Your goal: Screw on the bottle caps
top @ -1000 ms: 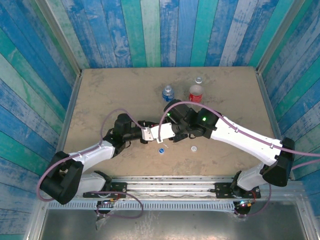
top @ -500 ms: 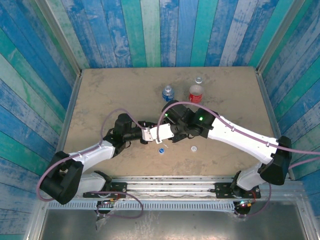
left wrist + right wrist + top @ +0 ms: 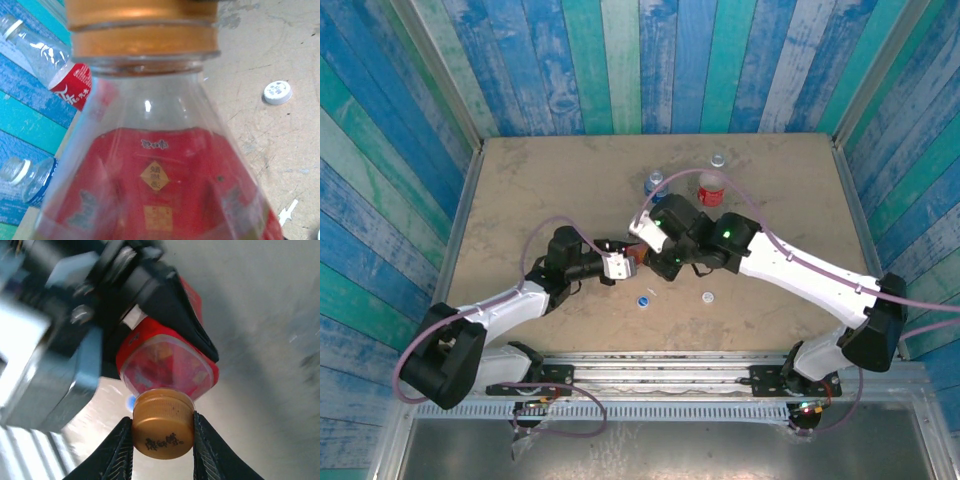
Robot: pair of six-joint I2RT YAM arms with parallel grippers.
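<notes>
Right end effector [image 3: 162, 452] pinches orange-brown cap [image 3: 162, 427] on red bottle [image 3: 156, 190] (contents unclear), gripped by left end effector [image 3: 628, 264].

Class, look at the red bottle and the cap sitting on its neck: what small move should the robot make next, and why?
Probably turn the right gripper about the neck to thread the orange-brown cap down. Its fingers pinch the cap, which sits on the red bottle, and the left gripper clamps the bottle. How tight the cap is cannot be told.

Orange-brown cap [image 3: 163, 430] on red bottle [image 3: 167, 365] neck; blue cap [image 3: 644, 299], white cap [image 3: 707, 296] loose, apart; blue-label bottle [image 3: 654, 182], red-label bottle [image 3: 711, 187] upright.
</notes>
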